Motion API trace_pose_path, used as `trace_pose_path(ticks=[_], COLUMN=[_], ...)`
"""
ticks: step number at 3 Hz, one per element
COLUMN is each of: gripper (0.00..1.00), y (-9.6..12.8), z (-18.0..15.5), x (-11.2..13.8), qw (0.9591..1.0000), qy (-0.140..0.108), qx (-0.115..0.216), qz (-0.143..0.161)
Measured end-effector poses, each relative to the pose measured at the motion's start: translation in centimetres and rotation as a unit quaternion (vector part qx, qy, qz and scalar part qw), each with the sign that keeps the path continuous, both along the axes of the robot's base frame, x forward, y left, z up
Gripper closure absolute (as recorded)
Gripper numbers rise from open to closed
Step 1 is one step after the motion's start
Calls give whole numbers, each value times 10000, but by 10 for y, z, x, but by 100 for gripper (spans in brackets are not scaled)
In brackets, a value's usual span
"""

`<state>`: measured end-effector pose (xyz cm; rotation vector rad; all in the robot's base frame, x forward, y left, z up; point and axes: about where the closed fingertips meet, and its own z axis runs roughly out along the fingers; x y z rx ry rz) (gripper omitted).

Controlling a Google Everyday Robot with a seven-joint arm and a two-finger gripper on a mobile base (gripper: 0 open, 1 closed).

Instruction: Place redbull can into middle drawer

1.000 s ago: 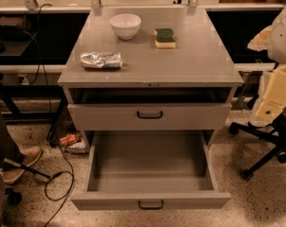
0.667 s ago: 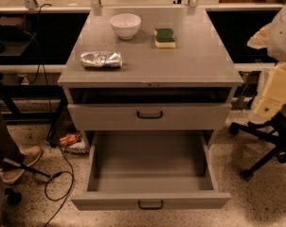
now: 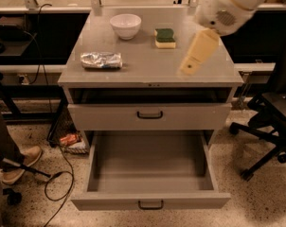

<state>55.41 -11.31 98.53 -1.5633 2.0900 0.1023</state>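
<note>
The redbull can [image 3: 101, 60] lies on its side, long axis crosswise, on the left of the cabinet top [image 3: 147, 66], well left of the gripper [image 3: 192, 60] over the right side; open or closed, I cannot tell.

Speckled floor [image 3: 261, 205], a black office chair [image 3: 271, 105] at right, perhaps dark desks [image 3: 20, 44] behind, dimly lit.

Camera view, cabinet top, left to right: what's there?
redbull can lying on its side → white bowl → green-and-yellow sponge → gripper, over the right part of the cabinet top.
</note>
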Motion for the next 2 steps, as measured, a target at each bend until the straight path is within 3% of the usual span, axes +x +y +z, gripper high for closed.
trace_pose_path(ticks=[1,2], gripper=[0,0], y=[38,38], z=[-5,-5], x=[25,25], qw=[9979,9979], qy=[171,171], qx=[610,610], qz=[-141,-141])
